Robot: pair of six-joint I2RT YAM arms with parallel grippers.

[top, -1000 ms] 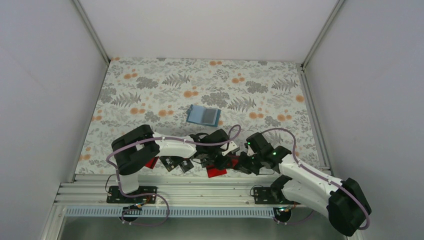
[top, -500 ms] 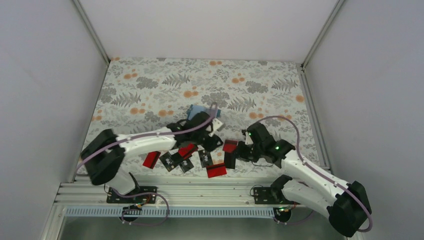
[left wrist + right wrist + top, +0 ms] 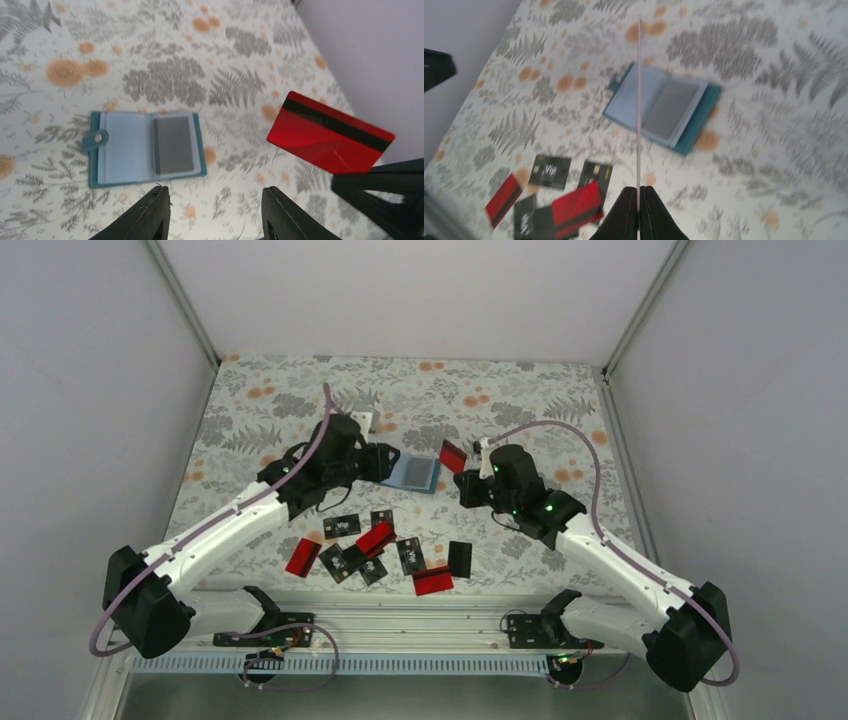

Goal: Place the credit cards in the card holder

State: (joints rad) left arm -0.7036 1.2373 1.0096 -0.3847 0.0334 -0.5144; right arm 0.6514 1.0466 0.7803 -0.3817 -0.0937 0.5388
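- Teal card holder (image 3: 410, 473), where was it?
- It lay open and flat on the floral worktop (image 3: 520, 400), between the two arms' tips. A snap tab stuck out from one side, and a grey rectangle showed in one clear sleeve.
- And the left end effector (image 3: 214, 189)?
- Its fingers were spread with nothing between them. It hung over the worktop just beside the holder, not touching it.
- What about the right end effector (image 3: 638, 191)?
- Its fingers were pressed together on a red card (image 3: 327, 132), pinching it by one edge. The card was up in the air, off the worktop, near the holder's other side. A black stripe ran along one long edge. In the right wrist view it showed edge-on, as a thin line.
- Rest of the credit cards (image 3: 375, 538)?
- They were loose on the worktop nearer the arm bases, apart from the holder. There were three red and several black with white print, some overlapping. One black card (image 3: 460, 558) sat alone at the right end of the bunch.
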